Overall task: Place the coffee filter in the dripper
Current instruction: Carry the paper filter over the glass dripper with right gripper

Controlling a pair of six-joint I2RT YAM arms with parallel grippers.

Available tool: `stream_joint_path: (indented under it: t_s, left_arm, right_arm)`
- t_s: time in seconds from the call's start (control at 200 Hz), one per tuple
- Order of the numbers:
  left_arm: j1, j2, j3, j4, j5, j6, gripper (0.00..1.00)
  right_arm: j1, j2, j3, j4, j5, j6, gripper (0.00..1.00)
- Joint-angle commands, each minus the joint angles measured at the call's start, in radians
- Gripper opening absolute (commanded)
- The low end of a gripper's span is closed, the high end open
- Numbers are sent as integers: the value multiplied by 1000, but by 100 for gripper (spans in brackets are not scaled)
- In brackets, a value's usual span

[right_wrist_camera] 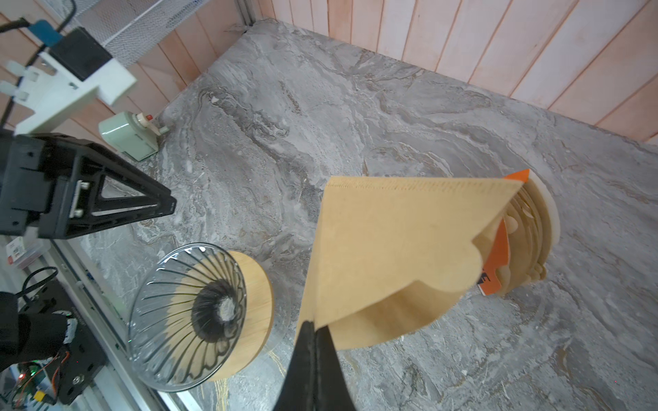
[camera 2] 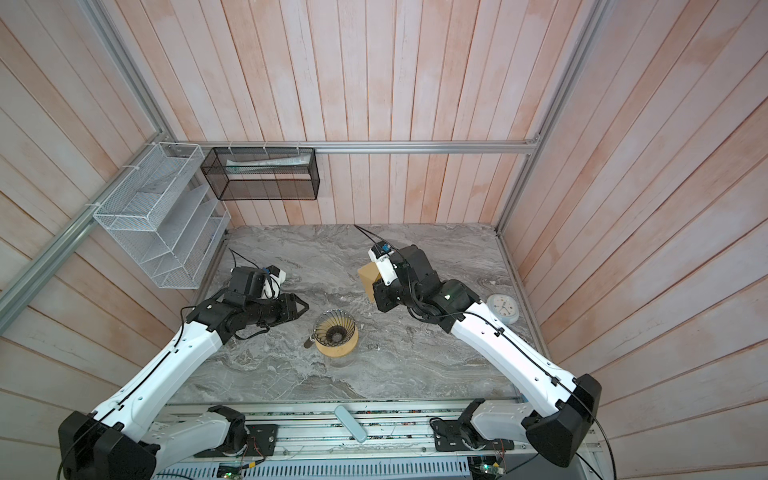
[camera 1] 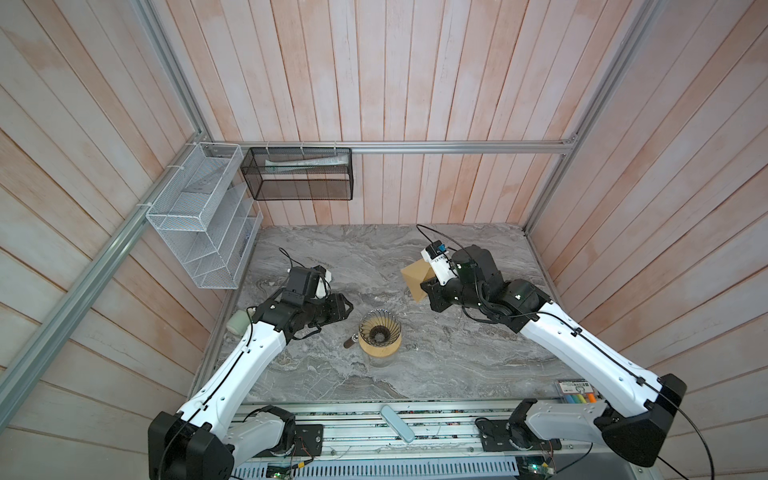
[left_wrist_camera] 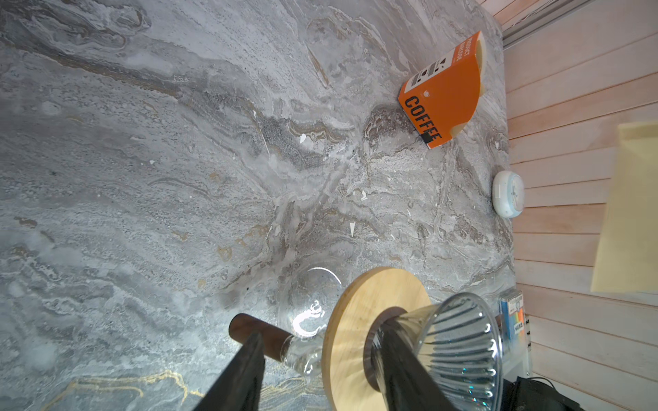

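- My right gripper [right_wrist_camera: 313,329] is pinched closed on one edge of the coffee filter [right_wrist_camera: 391,249]. It holds the filter in the air above the marble table [camera 1: 332,257], right of and behind the dripper [camera 1: 380,328].
- The filter's mouth gapes partly open, and the orange stand [left_wrist_camera: 441,96] is just behind it.
- The dripper sits mouth up in a wooden ring [left_wrist_camera: 356,320] on a glass jug [left_wrist_camera: 306,295].
- My left gripper [camera 1: 348,308] hovers about half open and empty, near the dripper's left side, not touching.
- A small clock [camera 2: 503,308] lies by the right wall and a green box [right_wrist_camera: 128,135] by the left.
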Motion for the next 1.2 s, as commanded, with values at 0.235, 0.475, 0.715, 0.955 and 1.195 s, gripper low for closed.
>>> stream_joint_path:
  t_s: [0.235,0.475,0.715,0.955,1.195]
  left_arm:
    - [5,-45,4,-36,-33,11,55]
    - [5,-58,-10,-23,-26,5,55]
    - [5,-75,-25,-10,-18,0,55]
    - [5,-96,-48,1,-12,-7,56]
    - [5,-116,-70,6,-7,-8,55]
  right_arm:
    - [160,96,152,-252,27,23,0]
    - [237,151,204,-354,16,33,0]
    - [285,223,279,-454,20,22,0]
    - [313,302,356,-536,45,-8,0]
    - [318,346,422,-593,89,-16,0]
